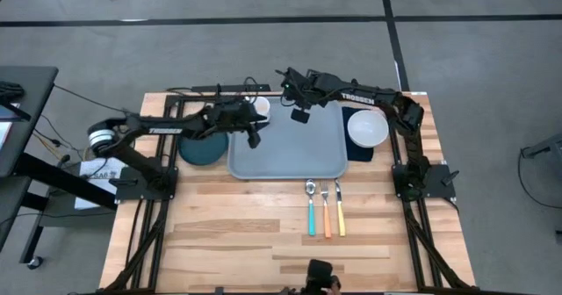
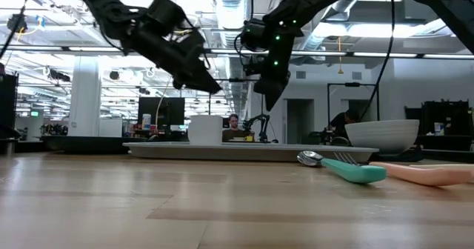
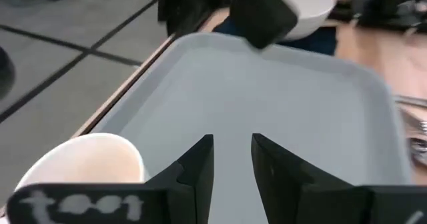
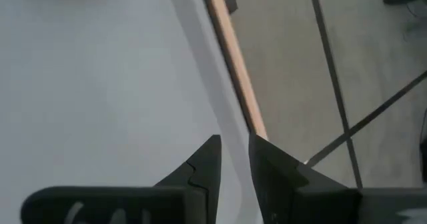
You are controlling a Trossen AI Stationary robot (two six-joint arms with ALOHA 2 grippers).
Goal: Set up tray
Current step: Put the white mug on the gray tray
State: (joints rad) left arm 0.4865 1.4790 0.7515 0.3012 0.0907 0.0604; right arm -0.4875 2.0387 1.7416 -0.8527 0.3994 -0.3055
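Wood worktop, middle: spoon, fork, knife side by side. Behind them: blue-grey tray, flat, at far edge. Plate at tray's left; bowl on napkin at its right. Left gripper over tray's left rim, right gripper over its far rim; both fingers slightly apart, holding nothing. Cup at far-left corner.

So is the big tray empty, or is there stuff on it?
Nearly empty. The tray shows bare grey across its middle; only a white cup sits at its far left corner. The bowl, plate and cutlery lie outside it.
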